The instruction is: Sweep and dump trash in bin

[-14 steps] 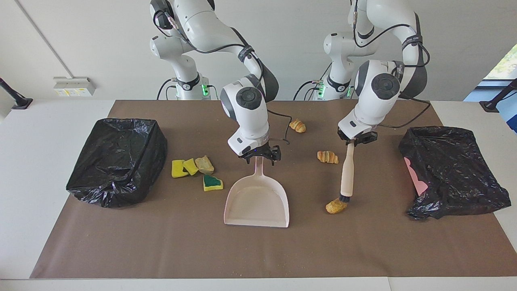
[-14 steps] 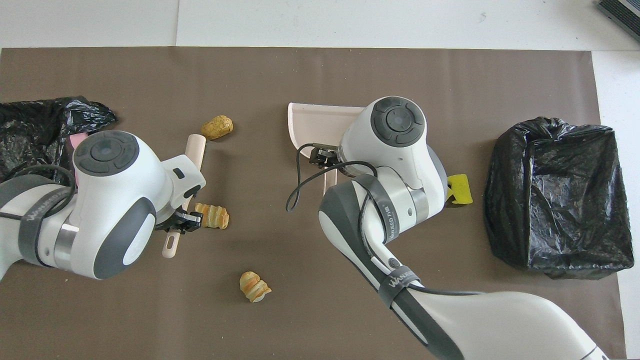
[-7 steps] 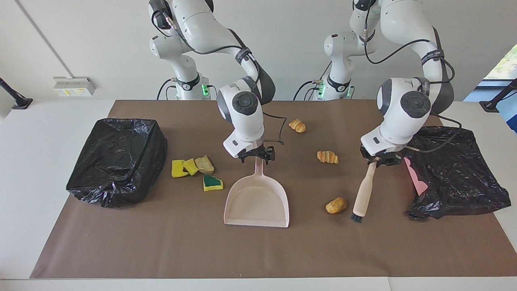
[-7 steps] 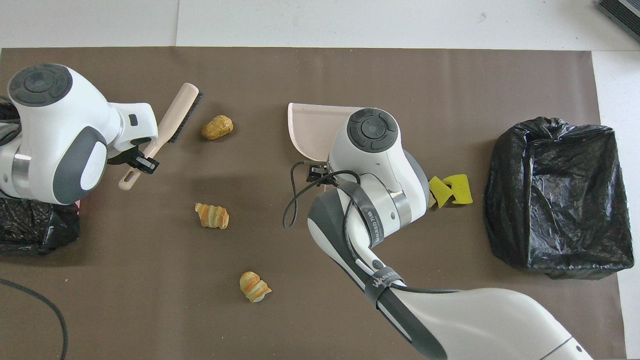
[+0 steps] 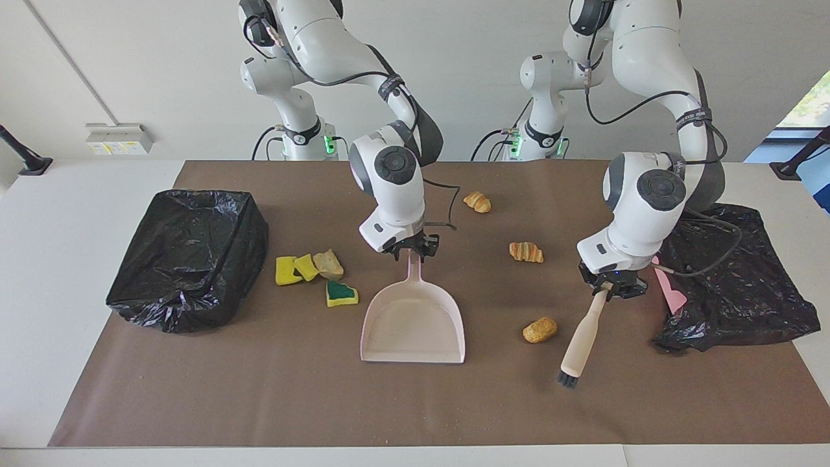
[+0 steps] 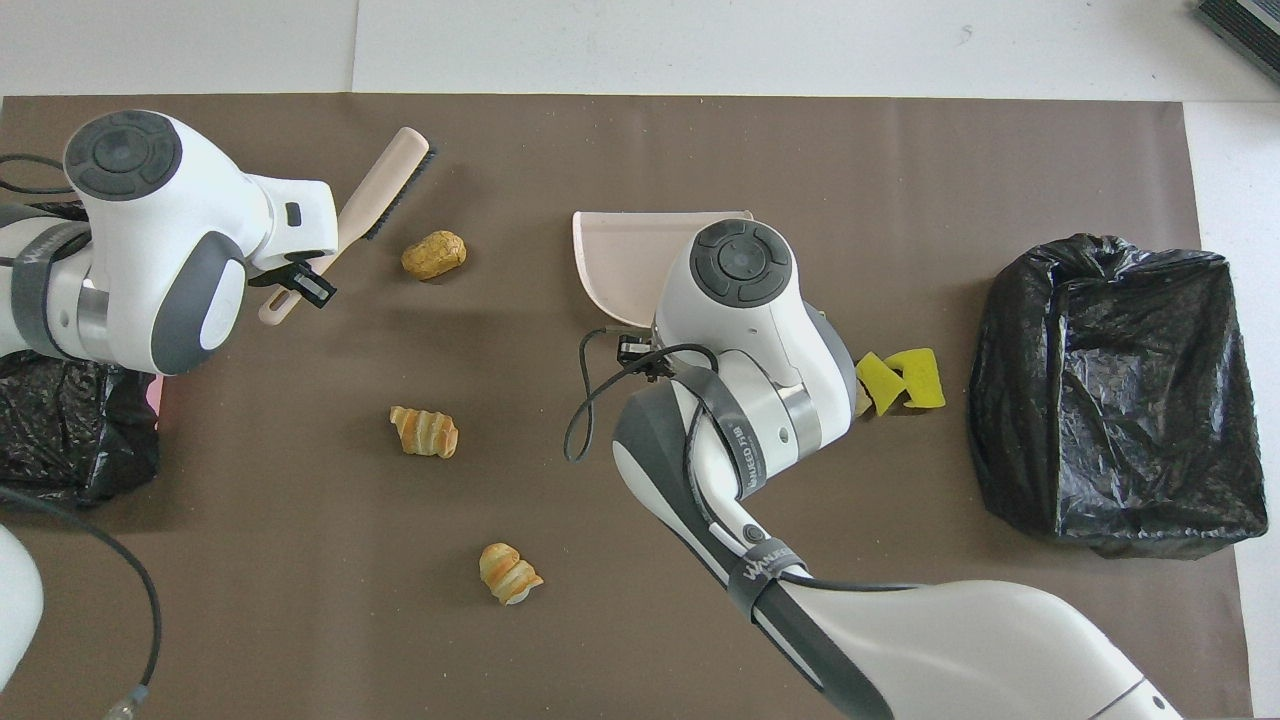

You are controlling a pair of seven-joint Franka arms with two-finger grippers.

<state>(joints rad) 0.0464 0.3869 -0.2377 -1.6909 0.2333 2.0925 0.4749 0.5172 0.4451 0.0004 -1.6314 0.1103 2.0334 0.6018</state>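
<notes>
In the facing view, the left pincer (image 5: 610, 286) is clamped on the thin end of the cream-handled brush with black bristles (image 5: 581, 340). The long axis of the brush runs slantwise, with the bristle end pointing away from the robots and held above the brown mat of the worktop (image 5: 259, 402). The darker golden-brown pastry (image 5: 539, 329) lies just beside the brush, between it and the pale pink plastic dustpan (image 5: 415, 324). The right pincer (image 5: 412, 249) is at the handle of the dustpan; I cannot tell if it grips it. The open mouth of the dustpan points away from the robots. Two striped croissant-like pastries (image 5: 526, 251) (image 5: 478, 202) lie nearer to the robots. The yellow and green sponge chunks (image 5: 295, 268) and the beige bread chunk (image 5: 328, 263) lie between the dustpan and the bin lined with a black bag (image 5: 188, 256). A crumpled black bag (image 5: 733, 285) lies at the left arm's end.

In the overhead view, the brush (image 6: 375, 200) points slantwise away from the robots, and the darker pastry (image 6: 434, 254) lies near its bristles. The right arm hides most of the dustpan (image 6: 615, 255).
</notes>
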